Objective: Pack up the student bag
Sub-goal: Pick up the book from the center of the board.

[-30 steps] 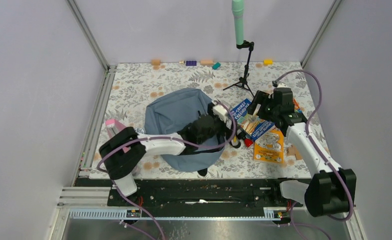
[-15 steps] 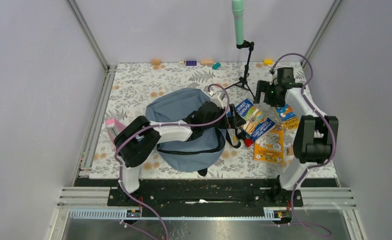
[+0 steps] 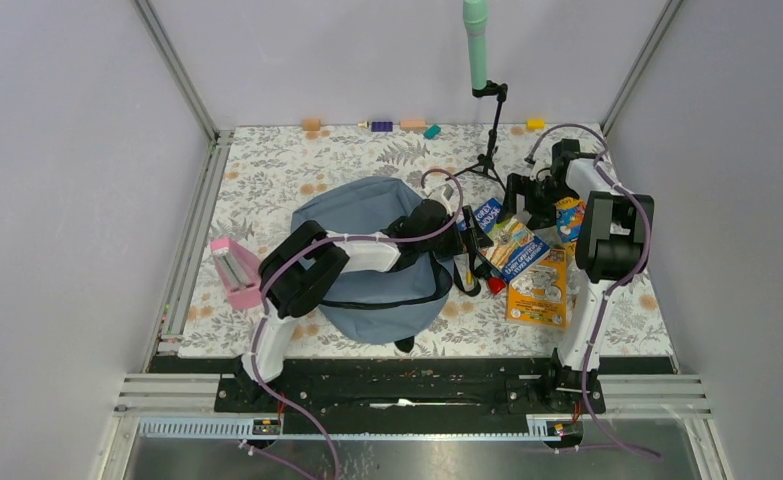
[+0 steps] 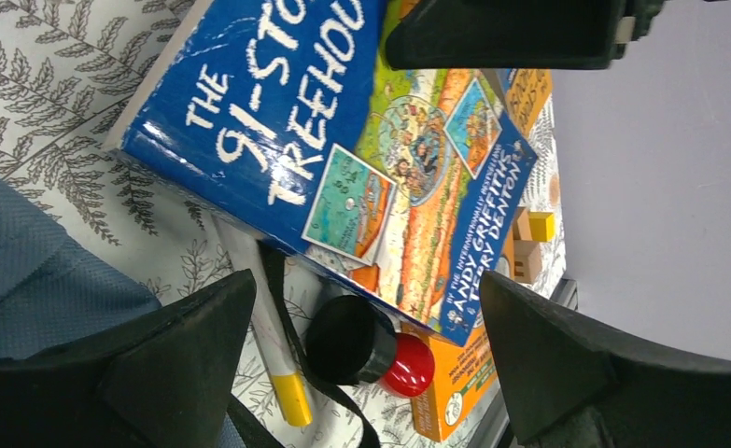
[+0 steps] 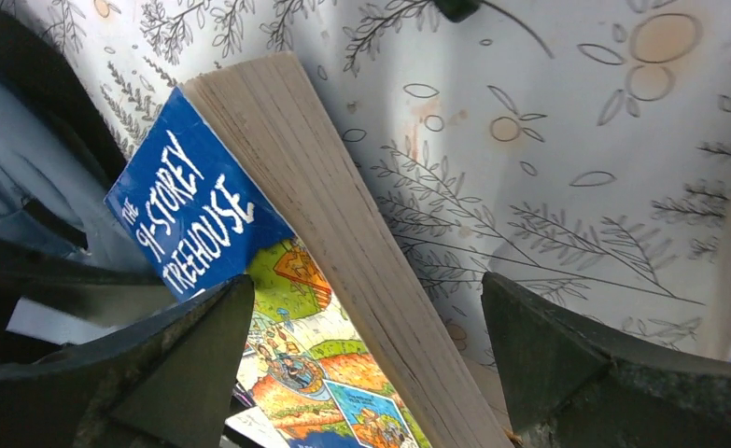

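Note:
The grey-blue student bag (image 3: 362, 235) lies on the flowered table, left of centre. My left gripper (image 3: 459, 232) reaches across it, open and empty. In the left wrist view the left gripper (image 4: 366, 291) hangs over a black glue stick with a red cap (image 4: 371, 345) and a white marker with a yellow end (image 4: 277, 369). Both lie beside the blue "91-Storey Treehouse" book (image 4: 343, 140). My right gripper (image 3: 523, 200) is open at the far edge of that book (image 3: 504, 238). In the right wrist view the right gripper (image 5: 366, 299) straddles the book's page edge (image 5: 361, 252) without gripping it.
An orange book (image 3: 540, 290) lies under the blue one, and a small colourful book (image 3: 570, 215) lies by the right arm. A black tripod (image 3: 487, 150) with a green pole stands behind. A pink object (image 3: 235, 272) sits at the left, and small blocks (image 3: 413, 125) line the back edge.
The right arm turned, and its gripper came down at the blue book's far edge. The left gripper came down and turned by the books.

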You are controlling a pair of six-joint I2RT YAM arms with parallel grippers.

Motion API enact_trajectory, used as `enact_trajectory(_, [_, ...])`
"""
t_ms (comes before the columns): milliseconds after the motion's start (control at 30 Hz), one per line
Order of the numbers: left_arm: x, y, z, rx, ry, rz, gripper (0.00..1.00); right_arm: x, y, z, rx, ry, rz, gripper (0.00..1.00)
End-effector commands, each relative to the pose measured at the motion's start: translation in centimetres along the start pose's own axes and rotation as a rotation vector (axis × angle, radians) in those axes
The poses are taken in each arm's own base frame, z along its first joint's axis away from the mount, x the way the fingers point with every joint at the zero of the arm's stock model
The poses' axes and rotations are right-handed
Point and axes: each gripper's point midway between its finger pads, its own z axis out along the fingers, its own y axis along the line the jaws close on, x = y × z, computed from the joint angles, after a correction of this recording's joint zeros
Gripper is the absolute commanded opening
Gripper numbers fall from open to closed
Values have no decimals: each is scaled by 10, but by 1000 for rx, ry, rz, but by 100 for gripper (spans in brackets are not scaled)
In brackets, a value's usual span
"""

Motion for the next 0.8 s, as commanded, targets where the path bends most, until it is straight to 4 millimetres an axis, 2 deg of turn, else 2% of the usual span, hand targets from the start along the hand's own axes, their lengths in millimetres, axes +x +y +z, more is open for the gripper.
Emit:
enact_trajectory(0, [-7,2,11,0,0,-4,96,8,19,0,-100,78,-37,98])
enact_trajectory(133, [-5,9,18,-13,26,21,94,10,20,-1,-114,109,-57,96])
enact_trajectory(200, [-3,13,20,-22,31,28,91,12,20,-2,-119,127,-74,87])
enact_trajectory(233, [-3,14,21,-24,33,31,89,13,21,-3,-128,138,-80,85])
enact_trajectory(300, [-3,14,22,-23,36,33,85,14,27,-6,-162,153,-85,64])
enact_trajectory(333, [-3,13,22,-17,38,33,84,14,34,-7,-200,151,-82,59])
enact_trajectory(400, [-3,12,24,-9,42,33,83,12,49,-13,-280,132,-81,56])
enact_trajectory(600, [-8,2,23,22,35,47,79,11,69,-23,-388,107,-81,41])
enact_trajectory(767, [-11,-2,21,29,29,78,76,14,92,-34,-526,79,-87,38])
